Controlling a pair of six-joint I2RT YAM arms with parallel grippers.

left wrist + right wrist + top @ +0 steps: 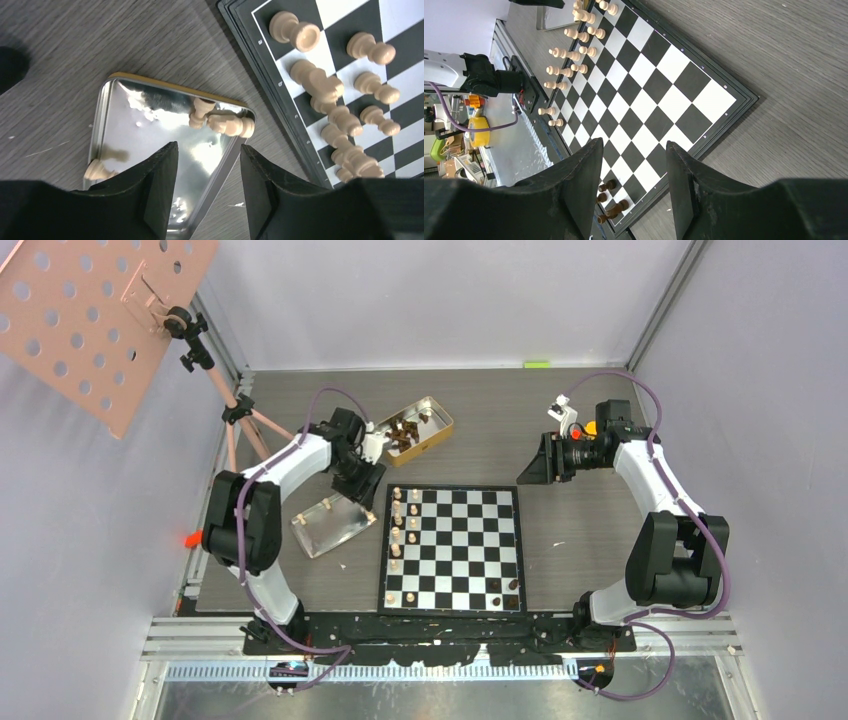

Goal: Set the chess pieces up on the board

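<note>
The black-and-white board (462,538) lies at the table's middle. Several pale chess pieces (398,530) stand in its two left columns, and a few dark ones (505,590) at its near right corner. My left gripper (360,488) is open and empty, hovering over a shiny tray (145,125). That tray holds two pale pieces (225,122) in one corner and another (97,170) at its edge. The left jaws (207,150) frame the tray's rim. My right gripper (634,145) is open and empty, held above the table beyond the board's far right corner (530,470).
A gold tin (412,430) with several dark pieces sits behind the board's far left corner. A tripod (235,415) with a pink perforated panel stands at the far left. The right wrist view shows the board (659,85) and dark pieces (611,200).
</note>
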